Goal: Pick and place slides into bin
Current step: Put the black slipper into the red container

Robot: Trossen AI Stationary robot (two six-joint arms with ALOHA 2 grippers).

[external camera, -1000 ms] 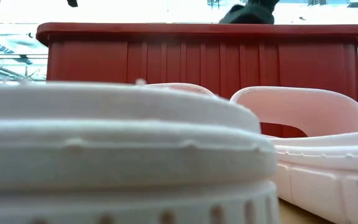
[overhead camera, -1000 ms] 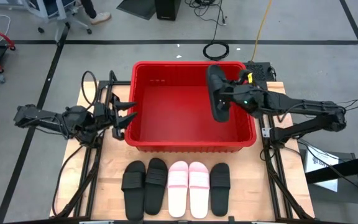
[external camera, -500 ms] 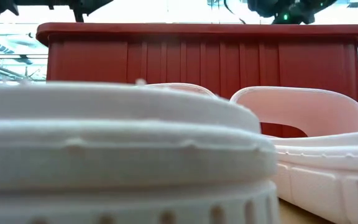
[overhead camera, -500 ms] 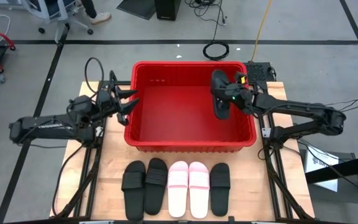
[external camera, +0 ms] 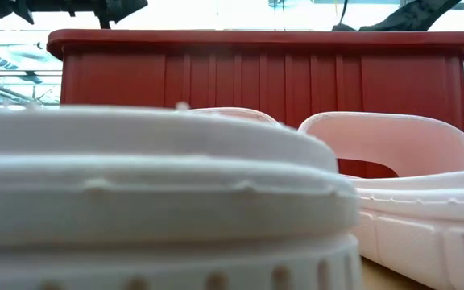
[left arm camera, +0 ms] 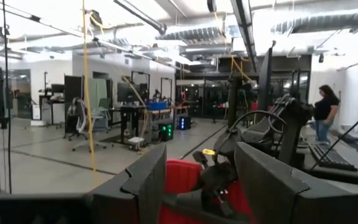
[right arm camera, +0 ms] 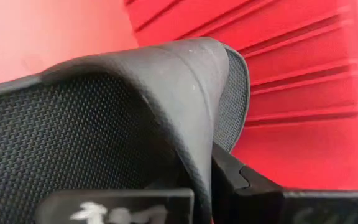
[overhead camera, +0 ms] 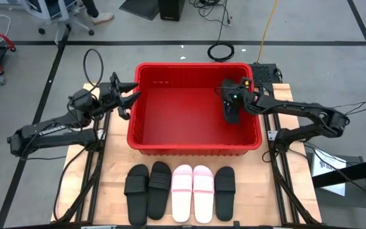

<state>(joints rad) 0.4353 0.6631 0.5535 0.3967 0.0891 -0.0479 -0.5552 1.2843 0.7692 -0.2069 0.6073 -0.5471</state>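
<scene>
Black slide [overhead camera: 232, 109] hangs pinched in the right gripper [overhead camera: 234, 100] over the red bin [overhead camera: 196, 147] — ready to drop — left gripper [overhead camera: 127, 95] wide, empty.

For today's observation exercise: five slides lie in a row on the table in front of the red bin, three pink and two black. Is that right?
Not quite. The row in front of the bin does hold five slides, but the colours are reversed: three black and two pink, as the high view shows.

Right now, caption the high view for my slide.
Right pincer lowers a black slide into the red bin; five slides wait in front.
</scene>
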